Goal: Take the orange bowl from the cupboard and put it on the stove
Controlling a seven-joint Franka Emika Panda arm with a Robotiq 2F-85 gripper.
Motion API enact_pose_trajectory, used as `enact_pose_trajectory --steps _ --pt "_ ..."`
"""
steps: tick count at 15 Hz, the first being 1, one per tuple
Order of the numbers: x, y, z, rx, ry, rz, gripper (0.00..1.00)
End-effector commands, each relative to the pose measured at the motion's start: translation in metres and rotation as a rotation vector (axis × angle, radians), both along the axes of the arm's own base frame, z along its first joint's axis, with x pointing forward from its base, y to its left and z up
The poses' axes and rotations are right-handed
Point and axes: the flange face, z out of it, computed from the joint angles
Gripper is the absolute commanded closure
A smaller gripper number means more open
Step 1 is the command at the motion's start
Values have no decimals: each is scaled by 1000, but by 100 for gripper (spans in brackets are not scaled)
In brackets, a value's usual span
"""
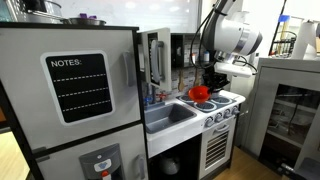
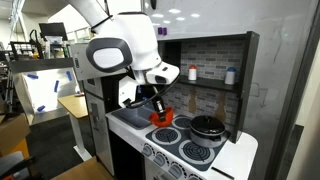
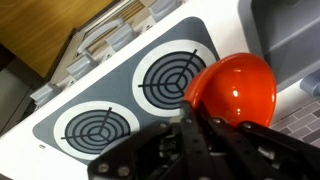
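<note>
Over the rear edge of the bench, where the white toy stove with black ringed burners (image 3: 125, 100) meets the grey sink basin (image 3: 285, 30), the small round red-orange plastic bowl (image 3: 235, 88) is held aloft. It is already clear of the dark-interior upper cupboard (image 1: 182, 50). The bowl is grasped by its rim in the dark pincer (image 3: 205, 122), which is clenched on it, so it hangs tipped with its hollow inside turned to the wrist view. A rim grasp is probably used because the shallow shell offers no other purchase. The bowl is judged not yet set down. A black round pot (image 2: 208, 127) is seen on a rear burner, so the other burners are left free. Only "NOTES:" can be read, on the black chalkboard (image 1: 78, 88) of the grey fridge.
</note>
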Motion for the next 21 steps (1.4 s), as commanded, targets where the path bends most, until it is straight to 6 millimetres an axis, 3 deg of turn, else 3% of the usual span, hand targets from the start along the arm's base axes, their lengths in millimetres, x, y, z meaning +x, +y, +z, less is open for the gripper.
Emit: enact_pose_trajectory --steps 1,11,12,13,15,21 --pt "8 -5 -10 13 21 -13 98" --pt "18 -7 -25 30 37 -21 98" --pt "19 -7 -25 37 36 -24 94" --pt "19 -7 -25 41 35 -27 68" --pt "19 -6 -26 52 36 -34 61" --pt "17 -4 -30 77 36 -62 18"
